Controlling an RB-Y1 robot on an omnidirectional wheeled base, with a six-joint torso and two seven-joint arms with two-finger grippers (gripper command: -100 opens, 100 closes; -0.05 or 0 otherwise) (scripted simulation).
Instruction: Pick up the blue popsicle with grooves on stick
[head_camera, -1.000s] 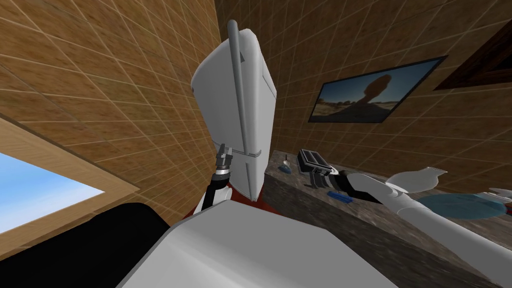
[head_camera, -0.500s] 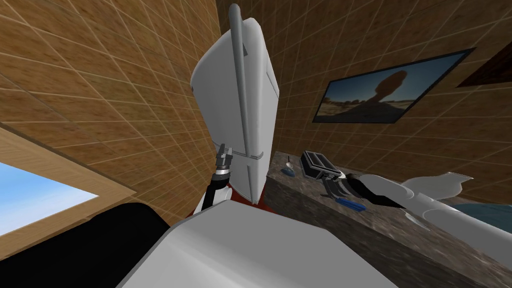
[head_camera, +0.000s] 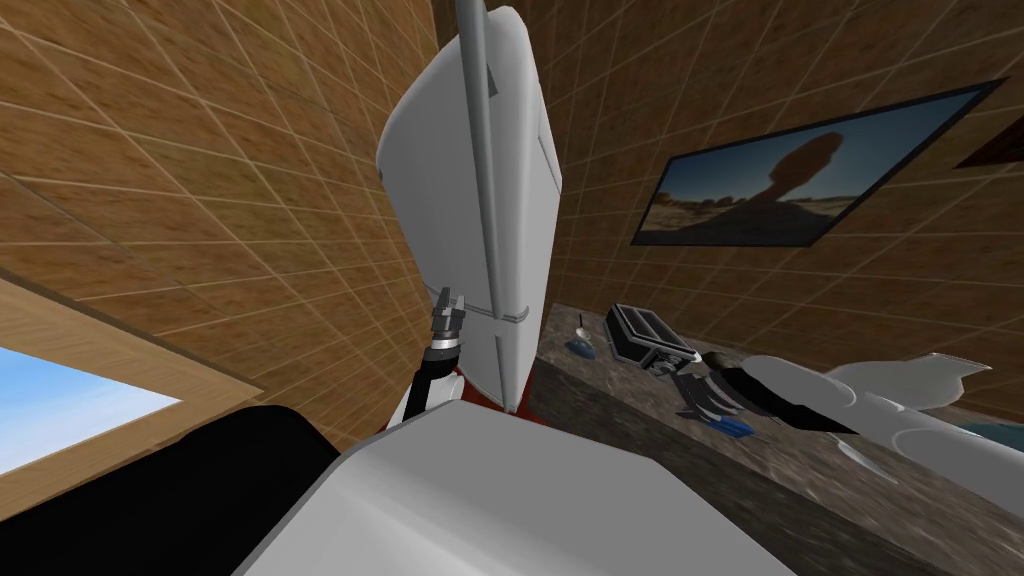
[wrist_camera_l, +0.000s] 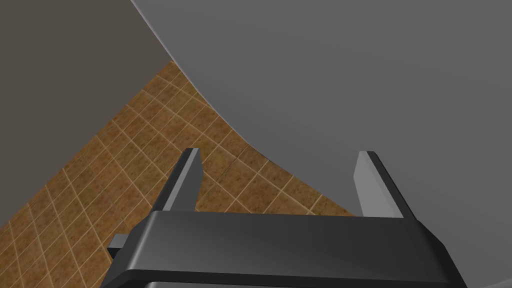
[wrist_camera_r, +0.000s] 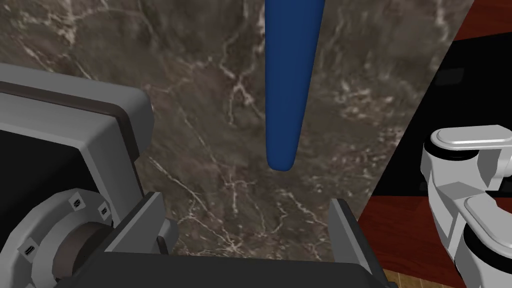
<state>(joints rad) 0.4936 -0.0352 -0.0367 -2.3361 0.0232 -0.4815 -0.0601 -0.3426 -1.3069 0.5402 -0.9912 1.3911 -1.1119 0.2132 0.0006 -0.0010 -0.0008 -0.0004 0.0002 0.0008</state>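
A smooth, dark blue popsicle (wrist_camera_r: 292, 75) lies flat on the dark marble countertop (wrist_camera_r: 210, 125). Its rounded end points back at my right gripper (wrist_camera_r: 246, 200). That gripper is open and low over the counter, and the popsicle's end lies just ahead of the gap between the fingers, touching neither. In the head view the right gripper (head_camera: 700, 398) hovers beside the small blue popsicle (head_camera: 735, 427). My left gripper (head_camera: 447, 300) is raised next to the white fridge (head_camera: 470, 200). In its own wrist view the left gripper (wrist_camera_l: 280, 154) is open and empty.
A grey and black toaster (wrist_camera_r: 75, 150) stands close by my right gripper's finger, seen further back as the toaster (head_camera: 645, 335) on the counter. A small blue object with a stick (head_camera: 580, 345) lies near the fridge. The counter's front edge (head_camera: 620, 420) runs below.
My head view has shifted, sliding the wall picture and counter. My right gripper has moved away from the toaster along the counter, staying beside the popsicle. The left arm has not moved.
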